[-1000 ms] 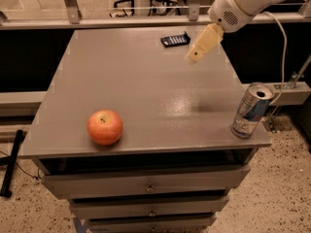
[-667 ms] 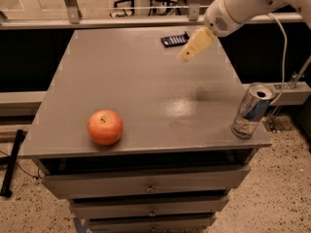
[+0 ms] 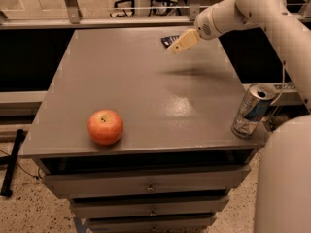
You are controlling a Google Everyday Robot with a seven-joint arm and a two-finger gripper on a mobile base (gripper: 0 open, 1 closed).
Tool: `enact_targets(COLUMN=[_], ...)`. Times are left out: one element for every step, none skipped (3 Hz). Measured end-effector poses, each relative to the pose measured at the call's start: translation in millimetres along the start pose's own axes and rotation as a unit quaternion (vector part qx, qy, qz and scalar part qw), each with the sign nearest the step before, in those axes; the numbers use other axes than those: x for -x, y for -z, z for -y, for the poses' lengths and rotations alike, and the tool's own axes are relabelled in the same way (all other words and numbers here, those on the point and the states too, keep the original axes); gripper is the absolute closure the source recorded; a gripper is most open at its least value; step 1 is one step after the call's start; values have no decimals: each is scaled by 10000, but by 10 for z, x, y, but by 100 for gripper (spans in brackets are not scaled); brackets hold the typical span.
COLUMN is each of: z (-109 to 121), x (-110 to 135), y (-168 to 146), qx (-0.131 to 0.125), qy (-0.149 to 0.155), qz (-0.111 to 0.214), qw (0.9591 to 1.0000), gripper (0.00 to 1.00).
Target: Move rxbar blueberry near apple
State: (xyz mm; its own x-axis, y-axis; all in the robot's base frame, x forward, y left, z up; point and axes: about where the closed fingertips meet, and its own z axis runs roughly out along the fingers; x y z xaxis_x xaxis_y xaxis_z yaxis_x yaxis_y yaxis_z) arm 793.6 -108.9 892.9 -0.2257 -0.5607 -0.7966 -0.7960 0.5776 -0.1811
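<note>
You have one view. It looks down at a slant from high over the near edge of the table (image 3: 146, 86), faces the far edge, and takes in nearly the whole top at mid-range. The gripper (image 3: 178, 44) hangs near the far edge, and the arm (image 3: 252, 6) enters from the top right.

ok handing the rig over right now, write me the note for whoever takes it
Gripper: at the far edge of the table, right at the rxbar blueberry and partly covering it; not touching it yet.
Rxbar blueberry: lying flat at the far edge, far from the apple.
Apple: front left of the table, upright.
Drink can: front right edge, not part of the job.
Under way: the approach to the bar.
Left: grasp the bar, carry it to the front left, set it down beside the apple.
</note>
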Motion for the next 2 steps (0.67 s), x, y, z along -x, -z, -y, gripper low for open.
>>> enact_targets(z=[277,426], x=[-49,-153], y=[-267,-356], qx=[-22,-8], qy=[-164,-308], qz=[245,352], qw=[9996,9989], gripper=[0,0])
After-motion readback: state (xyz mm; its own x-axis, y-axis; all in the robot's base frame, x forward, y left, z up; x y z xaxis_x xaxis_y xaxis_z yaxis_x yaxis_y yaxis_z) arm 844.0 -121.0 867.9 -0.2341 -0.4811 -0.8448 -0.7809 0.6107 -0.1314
